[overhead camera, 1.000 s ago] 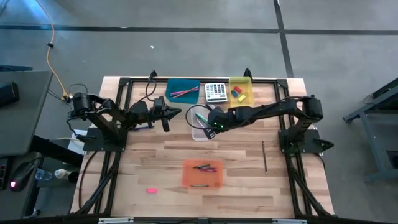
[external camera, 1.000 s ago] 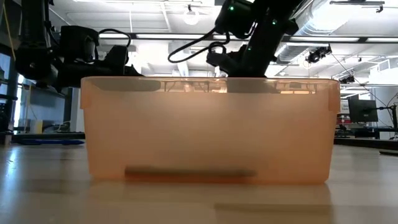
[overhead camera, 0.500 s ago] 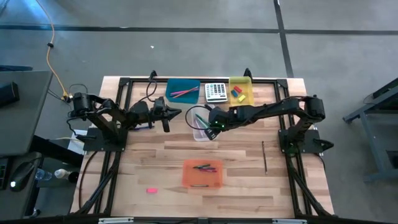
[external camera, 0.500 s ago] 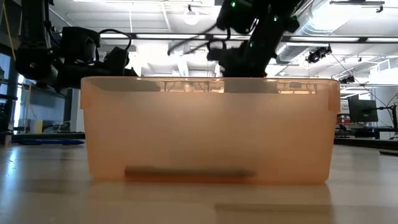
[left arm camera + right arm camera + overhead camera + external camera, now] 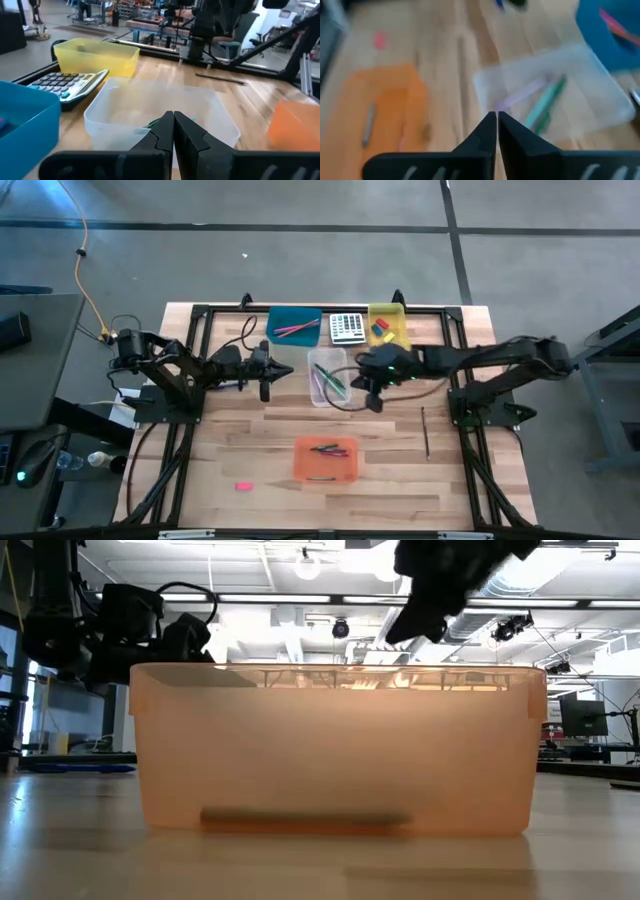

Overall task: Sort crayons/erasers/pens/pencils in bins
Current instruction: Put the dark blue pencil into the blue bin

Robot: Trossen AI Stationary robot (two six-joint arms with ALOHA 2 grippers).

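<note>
My right gripper (image 5: pixel 368 386) hangs shut and empty just right of the clear bin (image 5: pixel 328 377), which holds a green and a purple pen (image 5: pixel 546 101). My left gripper (image 5: pixel 286 370) waits shut and empty left of that bin, its fingers (image 5: pixel 173 120) pointing at it. The teal bin (image 5: pixel 295 326) holds pink sticks, and the yellow bin (image 5: pixel 388 327) holds erasers. Crayons lie in the orange bin (image 5: pixel 326 459), nearer the front. A pink eraser (image 5: pixel 243 486) lies flat on the table at the near left. A thin dark stick (image 5: pixel 425 430) lies on the table at the right.
A calculator (image 5: pixel 347 328) sits between the teal and yellow bins at the far edge. In the low view the orange bin (image 5: pixel 340 750) fills the foreground and hides the table behind it. Bare wood stretches between the clear bin and the orange bin.
My right gripper has risen from over the clear bin and drawn back toward the table's right edge, rolling its wrist as it went. The pens stay in the clear bin. My left arm has kept its place.
</note>
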